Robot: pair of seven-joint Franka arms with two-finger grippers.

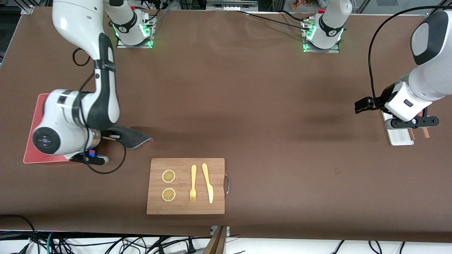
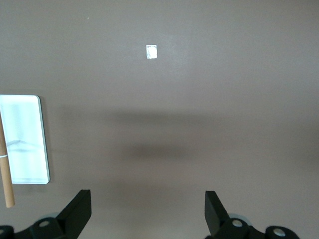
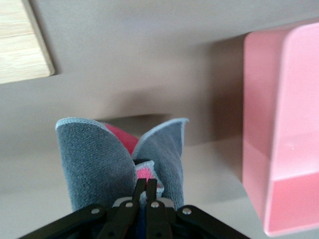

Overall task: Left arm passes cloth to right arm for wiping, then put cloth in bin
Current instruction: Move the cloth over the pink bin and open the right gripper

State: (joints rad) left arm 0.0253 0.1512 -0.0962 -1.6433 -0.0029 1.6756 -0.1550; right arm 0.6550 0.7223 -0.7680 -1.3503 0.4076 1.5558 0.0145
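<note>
one fuzzy grey-red cloth (image 3: 94, 159) – beside boxy pink bin (image 3: 279, 124)

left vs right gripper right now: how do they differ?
The left gripper is open and holds nothing; the right gripper is shut on the cloth, grey with red showing.

The left gripper hangs over bare table beside the white tray at the left arm's end; the right gripper is beside the pink bin, at the right arm's end.

Shared: both are black two-finger grippers on white arms.
</note>
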